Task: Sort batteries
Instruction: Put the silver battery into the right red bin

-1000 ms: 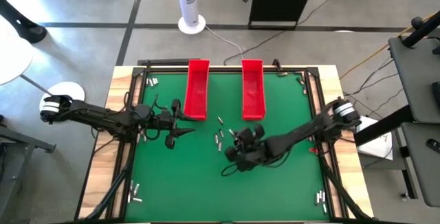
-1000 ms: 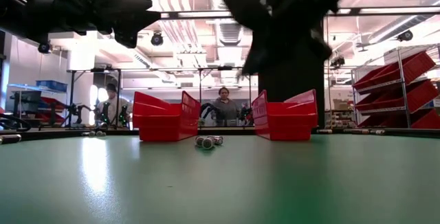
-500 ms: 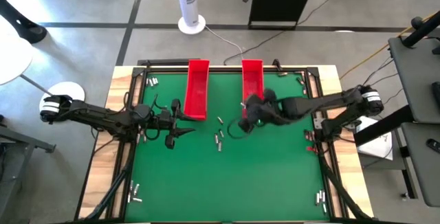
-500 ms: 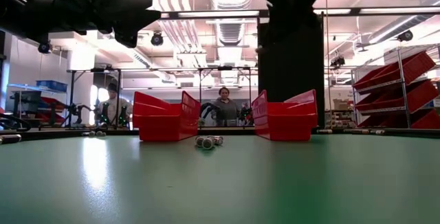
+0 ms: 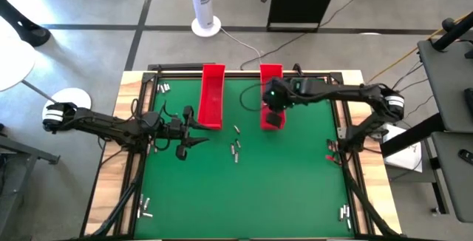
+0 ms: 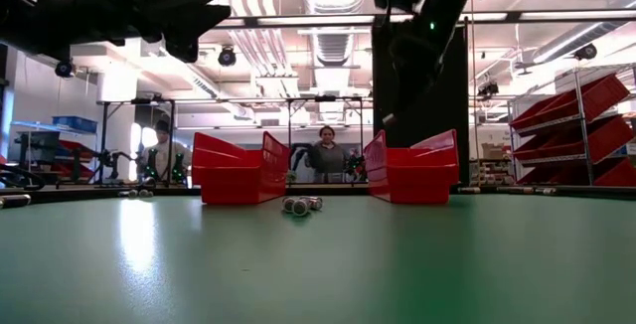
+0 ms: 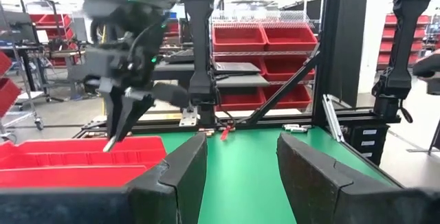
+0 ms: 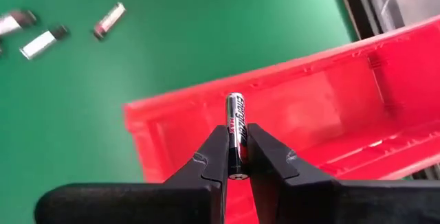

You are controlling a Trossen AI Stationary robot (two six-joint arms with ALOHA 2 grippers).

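One battery (image 8: pixel 235 131) pinched upright in the right gripper (image 8: pixel 236 157) above the right red tray (image 8: pixel 323 107), a few loose batteries (image 5: pixel 235 149) on the green worktop (image 5: pixel 244 197), left gripper (image 7: pixel 240 165) apparently open and empty beside the left red tray (image 5: pixel 212 93).

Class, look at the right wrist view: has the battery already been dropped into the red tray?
No: the right gripper is shut on the battery, above the red tray.

One slim silver-and-black battery (image 8: pixel 234 133) stands pinched between the right gripper (image 8: pixel 234 157) fingertips above the right red tray (image 8: pixel 323 114) (label readable along its side). A loose cluster of batteries (image 5: pixel 235 146) lies on the green table (image 5: pixel 244 197) at center; further ones (image 5: pixel 145 210) lie at 7 o'clock.
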